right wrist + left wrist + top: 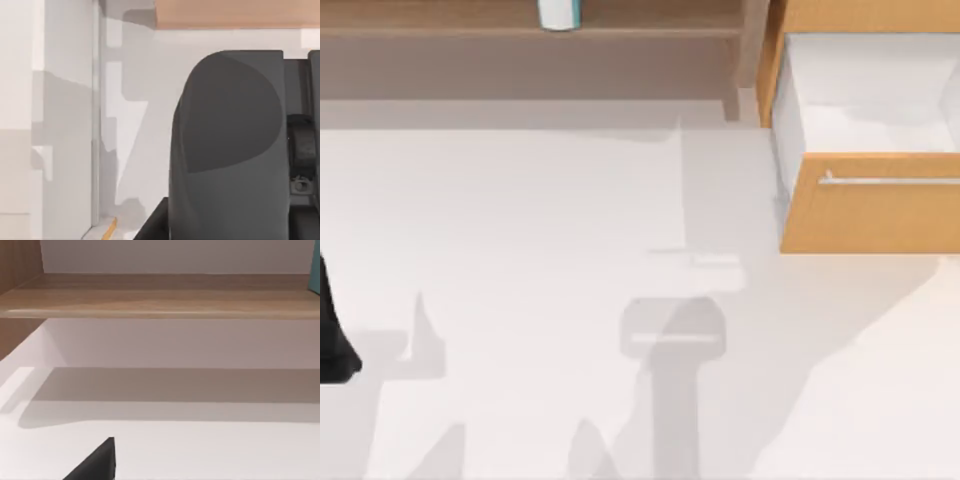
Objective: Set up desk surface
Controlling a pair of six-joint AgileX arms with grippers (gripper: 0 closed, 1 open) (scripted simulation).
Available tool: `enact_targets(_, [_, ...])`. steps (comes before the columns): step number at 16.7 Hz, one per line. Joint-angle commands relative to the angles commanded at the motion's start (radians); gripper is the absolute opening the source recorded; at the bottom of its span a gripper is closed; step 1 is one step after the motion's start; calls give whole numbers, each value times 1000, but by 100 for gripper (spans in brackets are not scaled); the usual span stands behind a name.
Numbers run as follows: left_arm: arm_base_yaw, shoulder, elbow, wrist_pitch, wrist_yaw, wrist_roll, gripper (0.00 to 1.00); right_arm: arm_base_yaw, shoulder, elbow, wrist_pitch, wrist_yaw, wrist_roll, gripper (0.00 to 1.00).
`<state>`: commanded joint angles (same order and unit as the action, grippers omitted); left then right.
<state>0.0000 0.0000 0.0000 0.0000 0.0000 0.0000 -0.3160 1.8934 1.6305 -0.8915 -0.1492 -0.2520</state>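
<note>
A broad white desk surface is filling nearly the whole top view, lying bare, with only soft grey shadows falling across it. Judging from this, the setting up is looking barely begun: nothing is sitting on the desk yet, and any arranging is still waiting to be done. Along the far edge, one brown wooden shelf board is running across, and one white and teal container is standing on it. At the far right, one orange-tan drawer is sitting pulled open, showing a white inside, with one silver bar handle crossing its front. One dark piece of the left arm is showing at the desk's left edge. One dark grey rounded body is sitting close in the right wrist view. It cannot be told whether either gripper is spread or pressed together.
</note>
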Motion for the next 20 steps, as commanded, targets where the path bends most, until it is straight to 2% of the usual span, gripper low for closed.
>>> enact_targets(5, [0, 0, 0, 0, 0, 0, 100, -181, -19, -233, 73, 21, -170, 0])
enact_targets(9, [0, 0, 0, 0, 0, 0, 100, -266, -15, -370, 89, 61, -285, 0])
enact_targets(13, [0, 0, 0, 0, 0, 0, 100, -297, -10, -429, 86, 90, -338, 0])
enact_targets(20, [0, 0, 0, 0, 0, 0, 100, -292, -13, -427, 86, 88, -335, 0])
